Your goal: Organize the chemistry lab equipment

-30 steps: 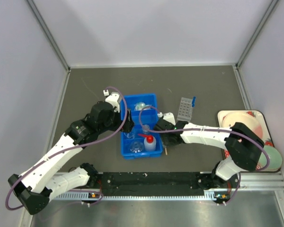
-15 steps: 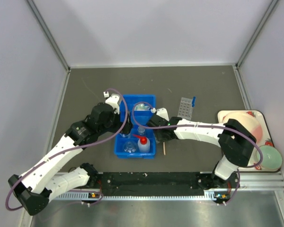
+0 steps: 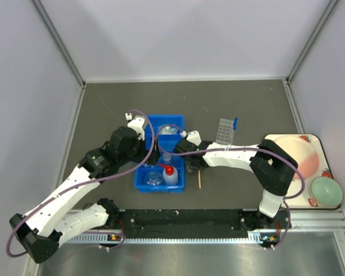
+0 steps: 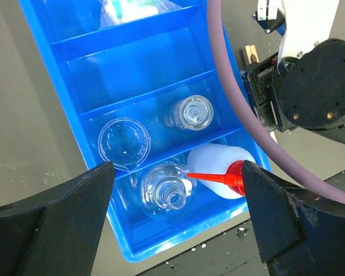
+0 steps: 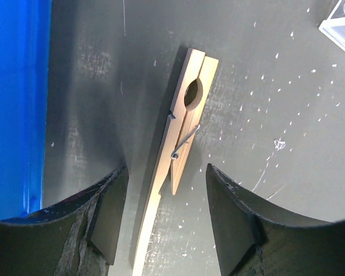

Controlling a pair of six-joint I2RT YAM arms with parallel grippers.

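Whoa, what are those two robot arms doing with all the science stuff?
They're tidying lab gear. The blue bin already holds glass flasks, a beaker and the white squeeze bottle. The left gripper hovers open above it. The right gripper is open over the wooden clamp on the table beside the bin, not gripping it yet. The tube rack stands farther back.

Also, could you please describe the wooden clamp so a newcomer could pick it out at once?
Find the blue divided bin in the middle of the dark table. On the bare tabletop just off its right side lies the wooden clamp, a long pale peg with a round hole and wire spring. It is the only wooden item there.
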